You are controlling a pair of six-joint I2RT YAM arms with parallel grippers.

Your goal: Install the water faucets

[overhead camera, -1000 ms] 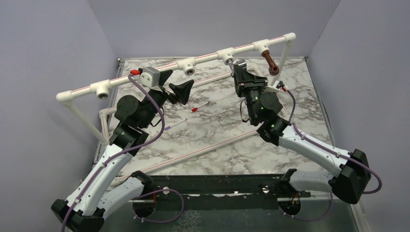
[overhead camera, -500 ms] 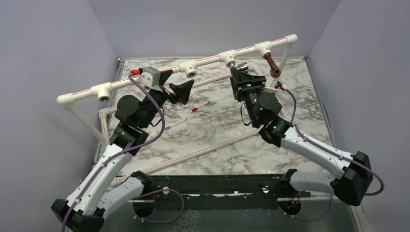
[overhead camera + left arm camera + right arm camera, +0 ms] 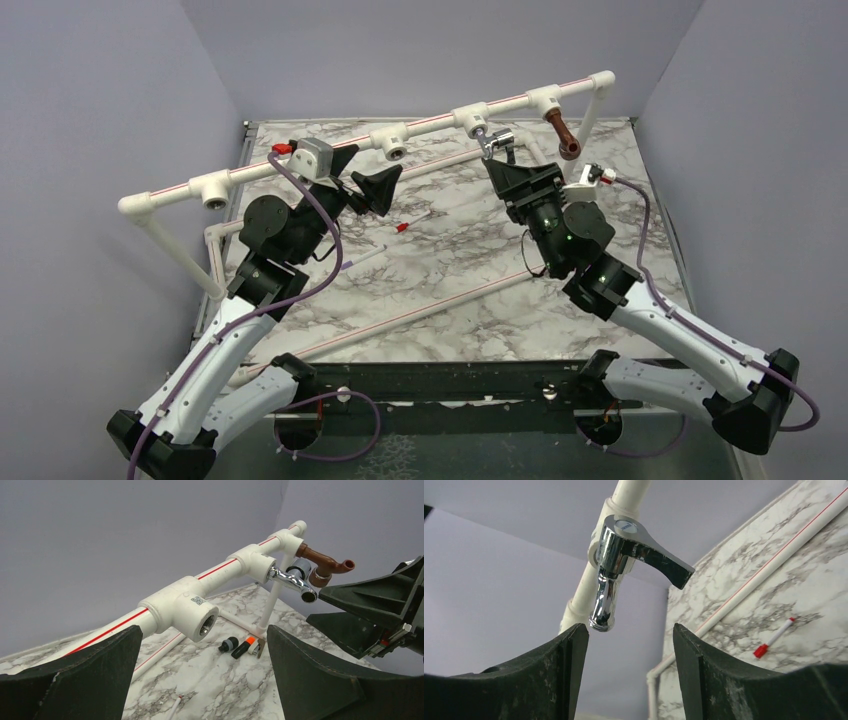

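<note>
I run two arms, the left arm (image 3: 215,350) and the right arm (image 3: 680,330), each with smooth white shells on the long links, chunky black housings at joints and base, and a thin purple cable (image 3: 338,258) looping alongside. Small green lights (image 3: 566,238) glow on the right arm's black joints, and a grey box (image 3: 318,157) with a red plug (image 3: 281,150) sits at the left wrist. The fingers (image 3: 320,680) are broad, matte-black wedges with a rough, faintly scuffed surface.

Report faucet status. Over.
Left gripper open, empty. Right gripper open, clear of chrome faucet. It sits in its tee; brown faucet seated too. Nothing blocking.
</note>
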